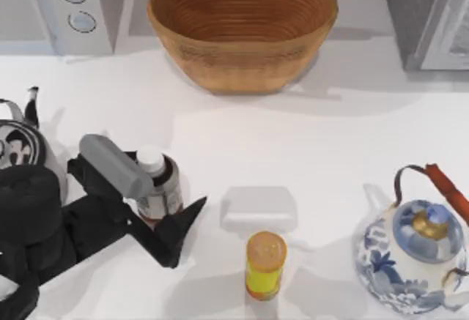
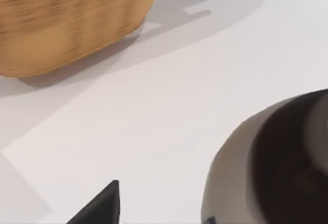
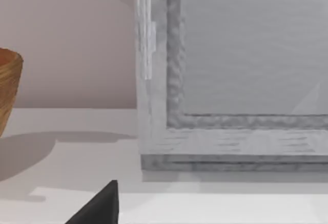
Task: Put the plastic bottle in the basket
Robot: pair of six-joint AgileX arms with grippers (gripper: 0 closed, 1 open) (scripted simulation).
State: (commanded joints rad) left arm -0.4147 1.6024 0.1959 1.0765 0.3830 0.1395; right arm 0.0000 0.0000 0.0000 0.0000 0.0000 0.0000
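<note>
Wicker basket (image 1: 242, 31), 12 o'clock on white worktop (image 1: 330, 137), holds nothing. Plastic bottle (image 1: 156, 184), upright at 8 o'clock, sits between the parted fingers of left end effector (image 1: 157, 195), ungripped. Yellow canister (image 1: 265, 265), 6 o'clock.

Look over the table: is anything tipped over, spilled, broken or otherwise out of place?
Nothing stands out. The plastic bottle, yellow canister and teapot stand upright, the basket sits level, and the left gripper brackets the bottle.
</note>
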